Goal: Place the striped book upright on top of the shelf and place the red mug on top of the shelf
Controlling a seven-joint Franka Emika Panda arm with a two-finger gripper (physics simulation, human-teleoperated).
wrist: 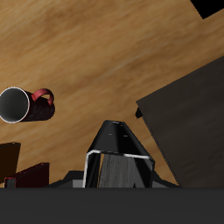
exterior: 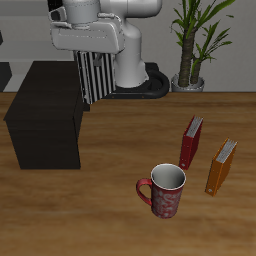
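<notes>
Claw (exterior: 90,60) clamped on the striped book (exterior: 92,78), held upright beside the shelf's (exterior: 45,105) back corner; red mug (exterior: 163,189) standing on the bench (exterior: 100,215) near its front edge, beside a red book (exterior: 191,143) and an orange book (exterior: 221,166).

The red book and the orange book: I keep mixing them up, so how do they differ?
The red book is dark red and stands farther back; the orange book is orange and nearer the table's front edge, farther right. Both are thin, plain and standing on the table.
</notes>
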